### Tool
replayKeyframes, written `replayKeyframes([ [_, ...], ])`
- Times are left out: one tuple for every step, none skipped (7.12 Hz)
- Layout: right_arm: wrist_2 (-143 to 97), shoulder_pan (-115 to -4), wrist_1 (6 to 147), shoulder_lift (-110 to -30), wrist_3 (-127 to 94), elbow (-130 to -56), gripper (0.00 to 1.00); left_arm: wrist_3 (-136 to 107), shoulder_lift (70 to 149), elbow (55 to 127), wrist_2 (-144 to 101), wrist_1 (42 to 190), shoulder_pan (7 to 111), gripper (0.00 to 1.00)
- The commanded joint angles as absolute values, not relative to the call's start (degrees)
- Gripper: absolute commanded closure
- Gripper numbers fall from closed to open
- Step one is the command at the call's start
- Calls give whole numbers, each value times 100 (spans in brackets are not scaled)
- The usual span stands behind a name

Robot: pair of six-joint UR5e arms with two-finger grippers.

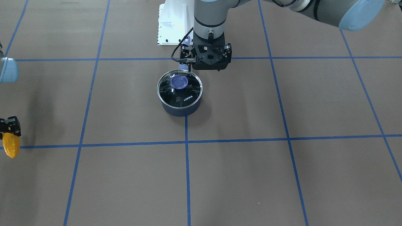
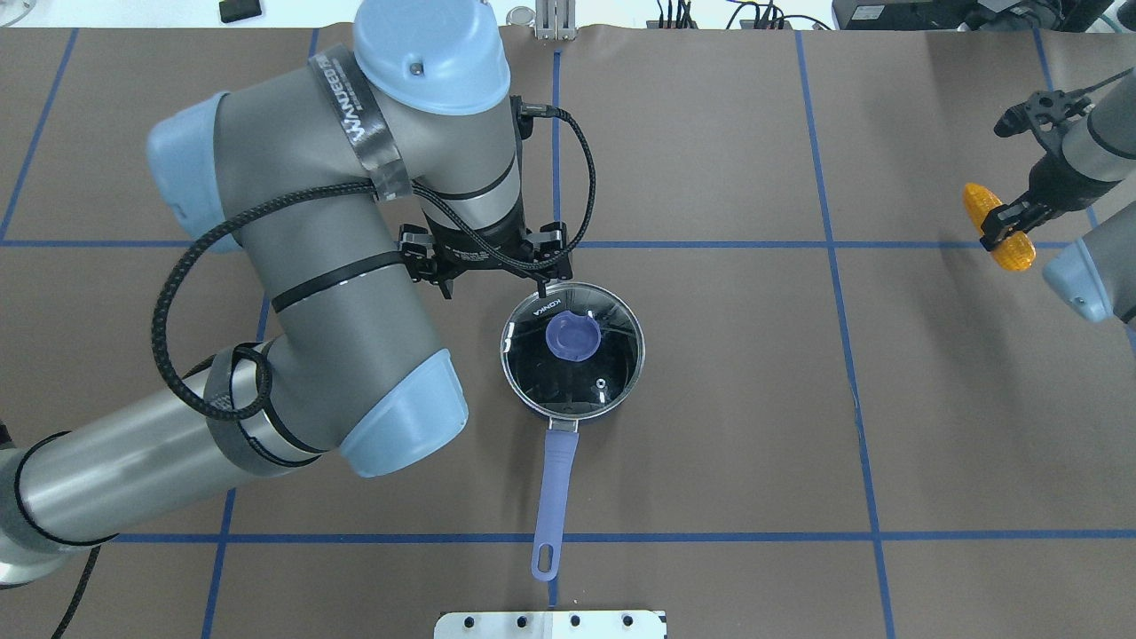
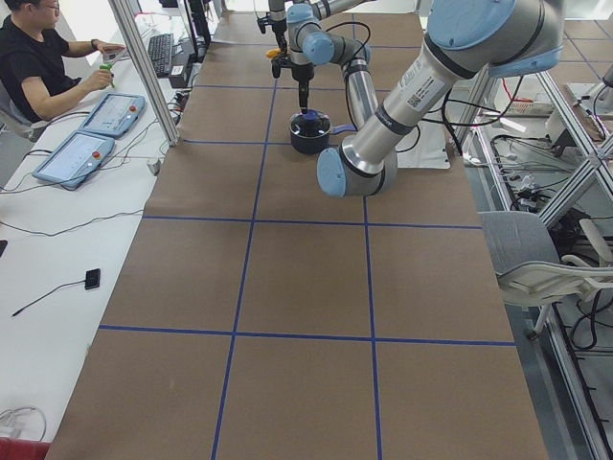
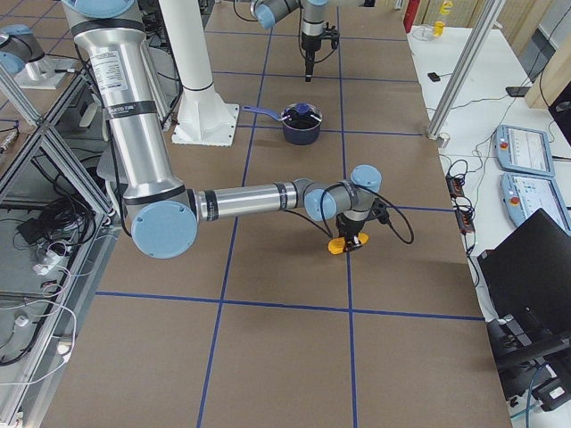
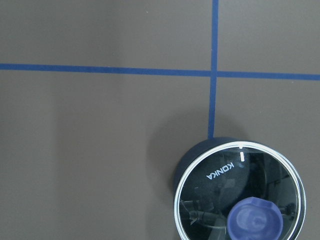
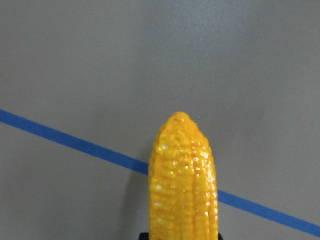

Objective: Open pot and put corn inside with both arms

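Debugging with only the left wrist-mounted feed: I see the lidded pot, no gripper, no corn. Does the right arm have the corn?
Observer: Yes. The right gripper is shut on the corn, well off to the robot's right of the pot.
Operator: Where's the left gripper?
Observer: The left gripper hangs high beside the pot, clear of its knob. It is open.
Operator: Which way does the handle point?
Observer: The handle points straight back toward the white base plate on the robot's side.
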State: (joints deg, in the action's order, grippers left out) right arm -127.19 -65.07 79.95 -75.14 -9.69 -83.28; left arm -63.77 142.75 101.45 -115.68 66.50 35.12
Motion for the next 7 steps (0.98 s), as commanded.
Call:
replayKeyframes([
  [-12735,-6390,8795,-7163,-1028,-8848,78,-6416,14309,9575,-11514,7440,3384,1],
  [-12727,-6311,8911,-7093,-1028,-8938,78,-6425,14326,9406,-11514,7705,3358,1],
  [-12735,-6302,8912,-7084,-1028,-8947,78,-6425,14370,9317,-11514,7717,3270,1],
  [-12735,-6302,8912,-7093,-1028,-8965,78,-6425,14405,9238,-11505,7708,3226,1],
  [-12727,-6293,8912,-7101,-1028,-8965,78,-6416,14518,9046,-11496,7717,3165,1],
  [-12727,-6293,8912,-7102,-1028,-8965,78,-6407,14572,8966,-11496,7725,3094,1],
  [-12718,-6293,8912,-7102,-1028,-8965,78,-6407,14581,8921,-11383,7752,2998,1],
])
